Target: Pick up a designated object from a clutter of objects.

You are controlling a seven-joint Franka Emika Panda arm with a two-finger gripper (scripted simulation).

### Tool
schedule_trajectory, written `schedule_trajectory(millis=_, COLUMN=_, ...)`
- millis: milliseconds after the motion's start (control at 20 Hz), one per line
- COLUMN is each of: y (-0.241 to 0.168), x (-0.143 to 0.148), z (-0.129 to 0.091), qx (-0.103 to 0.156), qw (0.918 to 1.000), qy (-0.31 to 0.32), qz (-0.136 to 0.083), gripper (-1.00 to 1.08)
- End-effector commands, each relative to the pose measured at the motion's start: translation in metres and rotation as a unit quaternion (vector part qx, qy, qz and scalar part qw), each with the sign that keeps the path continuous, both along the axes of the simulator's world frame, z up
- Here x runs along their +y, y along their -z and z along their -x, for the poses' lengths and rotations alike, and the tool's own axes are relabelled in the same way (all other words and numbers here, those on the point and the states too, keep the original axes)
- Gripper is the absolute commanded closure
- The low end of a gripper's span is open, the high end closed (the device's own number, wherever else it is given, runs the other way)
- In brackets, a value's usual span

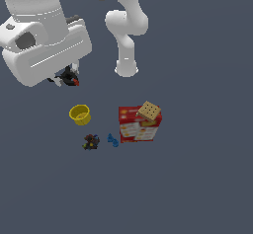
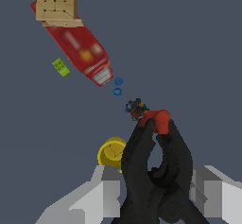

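Note:
The designated object (image 2: 156,171), a flat black item with splayed prongs and a red-orange tip (image 2: 158,120), fills the near part of the wrist view between my two pale fingers (image 2: 101,192). My gripper (image 2: 158,194) is shut on it. In the exterior view the item (image 1: 69,79) hangs just under the white hand, with the gripper (image 1: 65,75) mostly hidden by the hand's body. The rest of the clutter lies apart from it: a yellow cup (image 1: 80,114), a dark speckled lump (image 1: 90,141) and a tiny blue piece (image 1: 113,140).
A red-and-white box (image 1: 138,127) stands on its narrow side with a tan block with holes (image 1: 148,111) on its far corner. A small green tag (image 2: 60,67) shows beside the box in the wrist view. The arm's white base (image 1: 126,67) stands behind the clutter.

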State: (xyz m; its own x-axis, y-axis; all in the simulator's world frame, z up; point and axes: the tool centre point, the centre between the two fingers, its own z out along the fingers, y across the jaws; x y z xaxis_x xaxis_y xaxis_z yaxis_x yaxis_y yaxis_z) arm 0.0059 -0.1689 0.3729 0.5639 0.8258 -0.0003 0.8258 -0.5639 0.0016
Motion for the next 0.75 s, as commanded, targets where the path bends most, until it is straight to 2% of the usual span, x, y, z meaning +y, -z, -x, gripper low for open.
schedule_trajectory(millis=0, y=-0.021, x=0.005, z=0.002, qx=0.001, qw=1.0000, qy=0.000, qz=0.000, gripper=1.08)
schedule_trajectory(millis=350, y=-0.060, x=0.012, z=0.004, qx=0.001, qw=1.0000, qy=0.000, qz=0.000, gripper=1.08)
schedule_trajectory(millis=700, y=-0.072, x=0.014, z=0.004, qx=0.001, qw=1.0000, qy=0.000, qz=-0.001, gripper=1.08)
